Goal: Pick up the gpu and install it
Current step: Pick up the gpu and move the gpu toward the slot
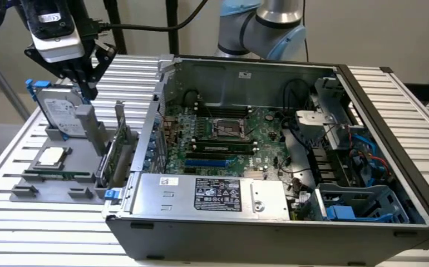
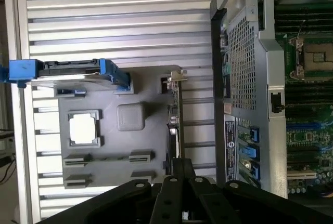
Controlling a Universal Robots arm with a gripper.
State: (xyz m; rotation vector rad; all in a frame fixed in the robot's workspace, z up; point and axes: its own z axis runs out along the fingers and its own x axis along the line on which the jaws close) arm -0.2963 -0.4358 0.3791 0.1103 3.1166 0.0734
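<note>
The gpu [image 1: 122,146] stands on its edge in a slot of the grey holder [image 1: 51,186], with its silver bracket up, right beside the wall of the open computer case [image 1: 392,139]. From above it appears as a thin edge, gpu [image 2: 175,122], on the holder [image 2: 112,96]. My gripper [image 1: 87,90] hangs above the gpu, in line with its edge and away from the upright hard drive [image 1: 54,108]. Its black fingers [image 2: 173,182] are shut with nothing between them.
The holder also carries a processor chip [image 2: 83,129], a memory stick [image 2: 108,157] and the blue-railed hard drive [image 2: 67,70]. Inside the case lie the green motherboard [image 1: 229,130], a blue slot [image 1: 210,163] and a silver power supply [image 1: 214,194]. A slatted metal table [image 1: 21,222] is underneath.
</note>
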